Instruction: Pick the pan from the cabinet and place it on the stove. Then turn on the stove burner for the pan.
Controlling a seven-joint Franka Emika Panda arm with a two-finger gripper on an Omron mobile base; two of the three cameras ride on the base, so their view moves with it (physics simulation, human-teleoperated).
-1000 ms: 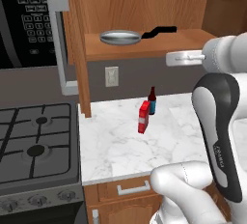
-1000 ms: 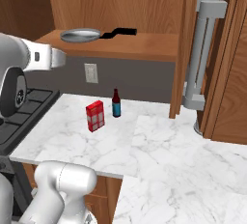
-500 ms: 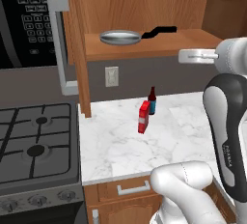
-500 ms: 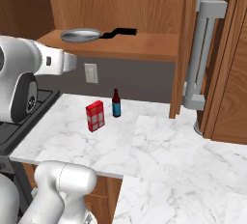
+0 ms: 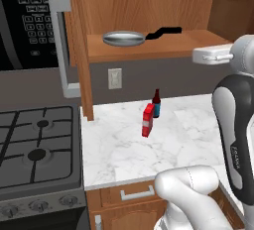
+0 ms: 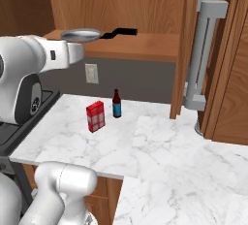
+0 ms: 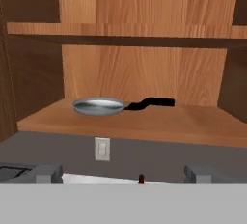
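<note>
The silver-grey pan (image 5: 121, 38) lies on the lower shelf of the open wooden cabinet (image 5: 163, 48), its black handle (image 5: 166, 30) pointing right. From the hand view the pan (image 7: 99, 106) sits ahead and a little left of centre, some way off. My gripper (image 7: 124, 175) is open, with its fingertips (image 7: 46, 174) wide apart and nothing between them. The white hand (image 5: 211, 54) hovers in front of the shelf, right of the pan and about level with it. The stove (image 5: 20, 174) sits at the lower left, its larger stove burner (image 5: 35, 154) toward the front.
A red box (image 5: 148, 120) and a dark bottle (image 5: 157, 104) stand on the marble counter (image 5: 129, 154) below the shelf. The open cabinet doors (image 5: 79, 50) (image 6: 218, 73) flank it, bar handles (image 6: 206, 49) sticking out. A black microwave (image 5: 25, 21) hangs above the stove, and knobs (image 5: 39, 206) line the stove's front.
The hand has drifted a little to the right in both base views and the forearm stands more upright. The pan has not moved and the jaws stay open.
</note>
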